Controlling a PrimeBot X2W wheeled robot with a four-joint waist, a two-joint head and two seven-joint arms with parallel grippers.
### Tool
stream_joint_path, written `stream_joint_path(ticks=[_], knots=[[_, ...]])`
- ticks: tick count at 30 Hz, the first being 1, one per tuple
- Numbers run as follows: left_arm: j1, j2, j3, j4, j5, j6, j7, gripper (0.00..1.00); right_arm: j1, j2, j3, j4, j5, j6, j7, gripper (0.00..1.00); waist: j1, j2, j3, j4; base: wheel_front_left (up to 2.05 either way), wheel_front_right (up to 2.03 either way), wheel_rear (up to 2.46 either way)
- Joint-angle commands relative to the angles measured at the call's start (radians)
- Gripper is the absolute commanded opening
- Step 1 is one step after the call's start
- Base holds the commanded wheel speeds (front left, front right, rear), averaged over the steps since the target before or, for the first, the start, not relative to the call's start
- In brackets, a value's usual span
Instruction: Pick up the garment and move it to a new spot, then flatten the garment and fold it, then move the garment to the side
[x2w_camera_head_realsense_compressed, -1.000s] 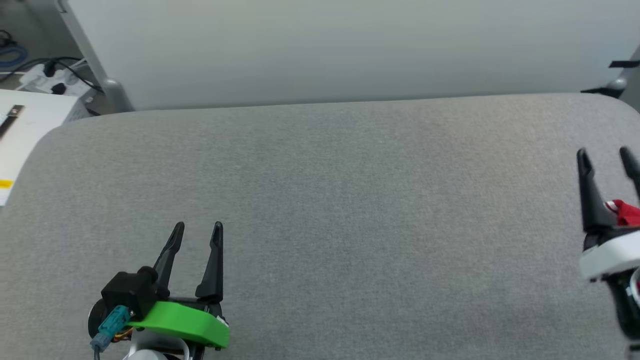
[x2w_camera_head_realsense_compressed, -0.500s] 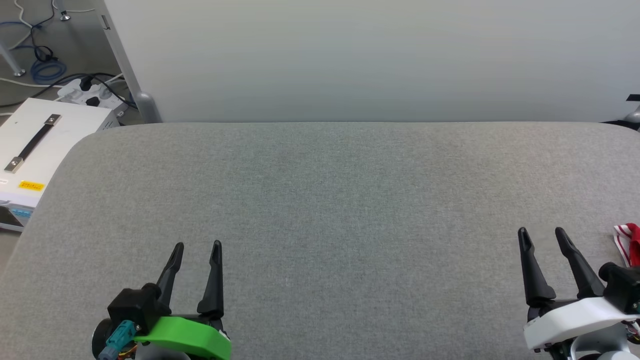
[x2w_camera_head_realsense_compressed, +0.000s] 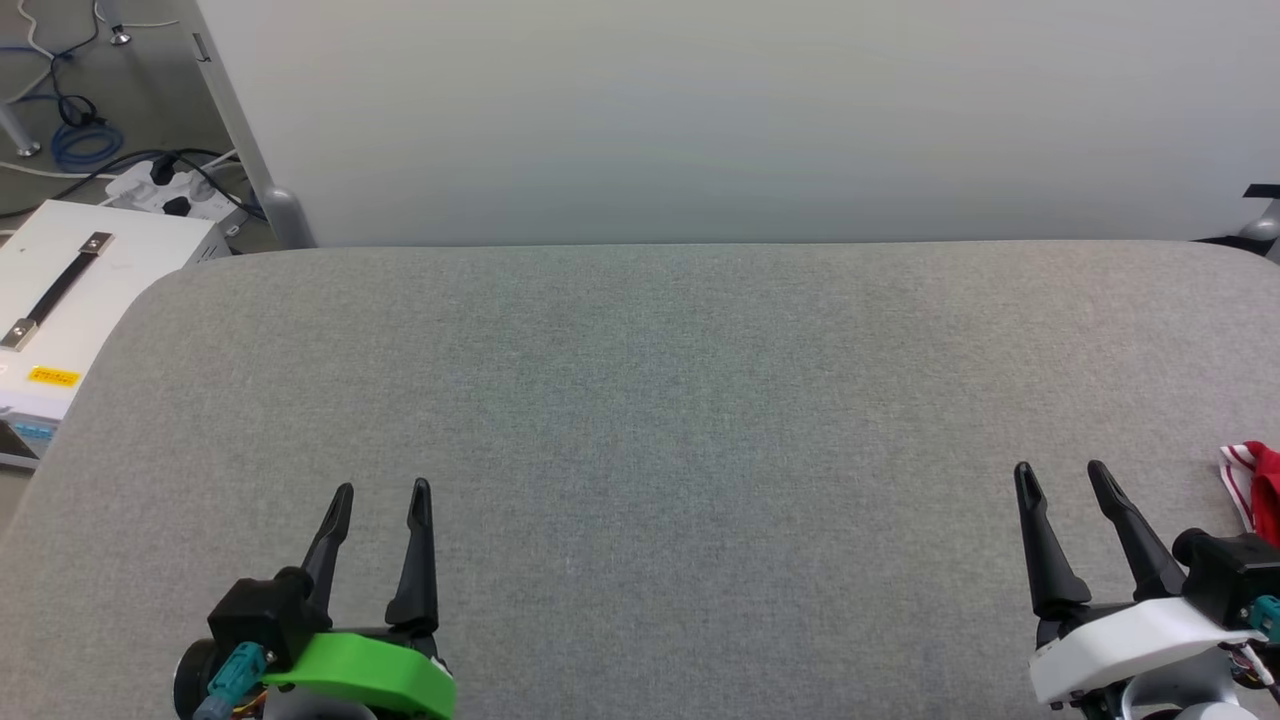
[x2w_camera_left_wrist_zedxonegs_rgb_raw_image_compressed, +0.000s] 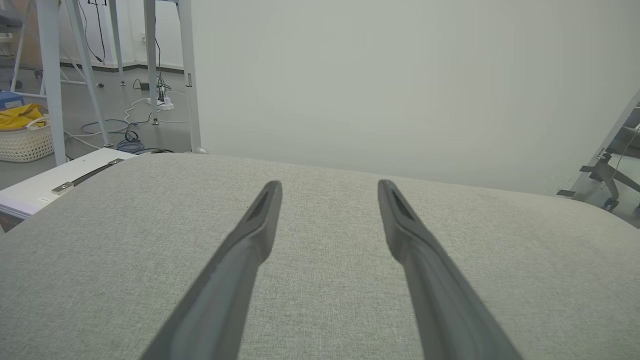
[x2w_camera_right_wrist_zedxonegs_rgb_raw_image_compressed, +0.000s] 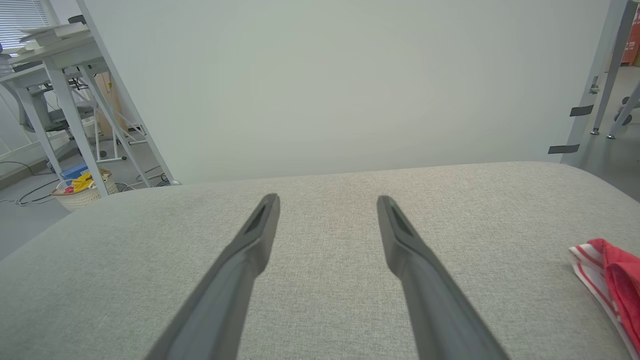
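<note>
Head view: left gripper (x2w_camera_head_realsense_compressed: 381, 488) and right gripper (x2w_camera_head_realsense_compressed: 1059, 468) both spread wide and empty over the grey bench (x2w_camera_head_realsense_compressed: 640, 400), garment (x2w_camera_head_realsense_compressed: 1262, 480) lying at the right edge, just beside the right one. Left wrist view: fingers (x2w_camera_left_wrist_zedxonegs_rgb_raw_image_compressed: 250, 240) apart. Right wrist view: same deal, garment on the bench right of them, not touching.

A grey fabric table (x2w_camera_head_realsense_compressed: 640, 400) fronts a pale panel (x2w_camera_head_realsense_compressed: 700, 110); a white box (x2w_camera_head_realsense_compressed: 70, 300) stands left.

Grey fabric table (x2w_camera_head_realsense_compressed: 640, 380); red-white garment (x2w_camera_head_realsense_compressed: 1260, 485) at its right edge
</note>
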Motion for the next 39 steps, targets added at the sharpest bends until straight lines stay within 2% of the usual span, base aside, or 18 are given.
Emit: stream_joint_path(ticks=[1,18,19,39], knots=[[0.018,-0.01,0.007,0.004,0.008,-0.008,-0.006,1.0,-0.015,-0.001,0.003,0.003,-0.008,-0.001,-0.009,1.0,0.0001,0.0,0.0,-0.001,0.0,0.0,0.0],[0.016,-0.037,0.032,0.001,0.044,-0.039,-0.006,1.0,-0.01,-0.006,0.013,0.006,-0.001,-0.001,-0.009,1.0,0.0001,0.0,-0.003,-0.004,0.0,0.0,0.0],[0.002,-0.032,0.029,0.003,0.038,-0.033,0.0,0.0,0.0,-0.002,0.012,0.007,-0.002,0.0,-0.001,0.0,0.0001,0.0,-0.003,-0.004,0.0,0.0,0.0],[-0.006,-0.036,0.031,-0.013,0.076,-0.016,0.042,0.0,-0.008,0.012,0.008,0.004,-0.05,0.0,0.022,0.0,0.0001,0.0,0.002,-0.004,0.0,0.0,0.0]])
